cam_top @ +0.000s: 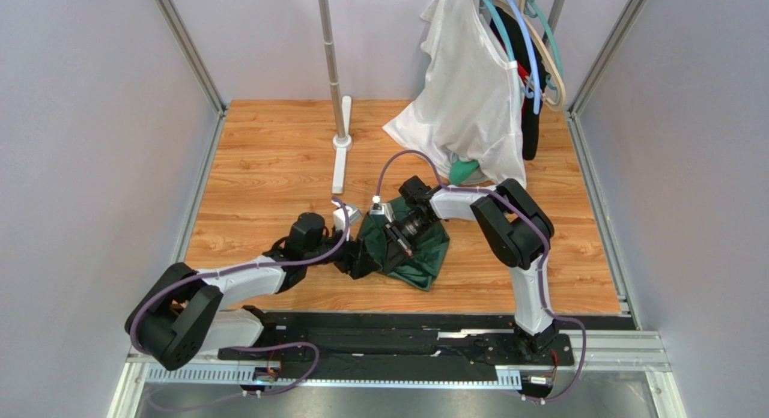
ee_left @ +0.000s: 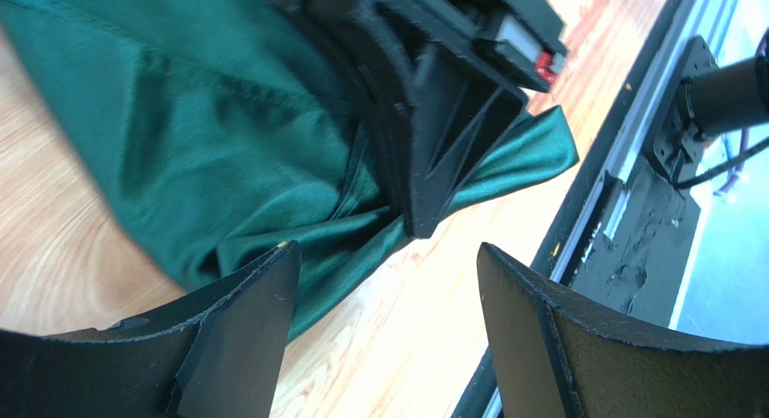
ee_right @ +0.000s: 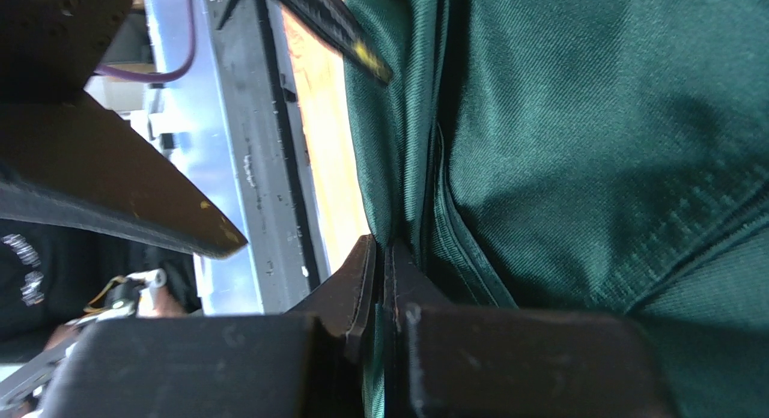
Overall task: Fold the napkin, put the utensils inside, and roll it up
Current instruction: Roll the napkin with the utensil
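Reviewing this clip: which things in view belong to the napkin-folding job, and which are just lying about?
Part of the job:
- napkin, pinched in the shut right gripper
- open left gripper next to it
- no utensils visible in any view

Just lying about:
- white garment on hangers
- brighter green garment below it
- stand pole
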You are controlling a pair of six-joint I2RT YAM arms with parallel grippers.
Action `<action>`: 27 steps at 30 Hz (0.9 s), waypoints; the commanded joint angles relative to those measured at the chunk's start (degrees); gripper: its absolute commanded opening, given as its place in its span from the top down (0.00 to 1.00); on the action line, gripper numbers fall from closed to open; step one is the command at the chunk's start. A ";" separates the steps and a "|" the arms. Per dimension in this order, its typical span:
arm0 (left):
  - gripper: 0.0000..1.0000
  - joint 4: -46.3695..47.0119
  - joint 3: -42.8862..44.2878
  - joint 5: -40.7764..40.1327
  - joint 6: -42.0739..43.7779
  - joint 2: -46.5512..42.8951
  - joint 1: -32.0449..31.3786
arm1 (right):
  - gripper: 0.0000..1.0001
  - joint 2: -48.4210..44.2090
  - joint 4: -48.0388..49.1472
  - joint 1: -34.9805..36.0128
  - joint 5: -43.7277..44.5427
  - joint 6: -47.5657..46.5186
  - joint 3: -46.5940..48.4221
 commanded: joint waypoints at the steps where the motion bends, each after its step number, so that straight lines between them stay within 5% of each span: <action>1: 0.19 3.23 3.84 2.58 4.38 1.72 -0.67 | 1.00 2.28 -4.88 -0.76 -8.13 -4.17 3.01; 13: 0.22 -5.73 10.43 8.46 10.80 8.13 -3.13 | 1.00 9.66 -20.06 -3.48 -17.18 -16.46 9.69; 22: 0.28 -9.25 10.87 4.44 10.54 9.02 -5.07 | 1.00 22.31 -64.17 -4.98 -24.56 -58.13 24.11; 27: 0.29 -11.18 11.58 1.80 10.54 9.63 -5.24 | 1.00 23.03 -64.21 -5.59 -25.54 -61.13 21.48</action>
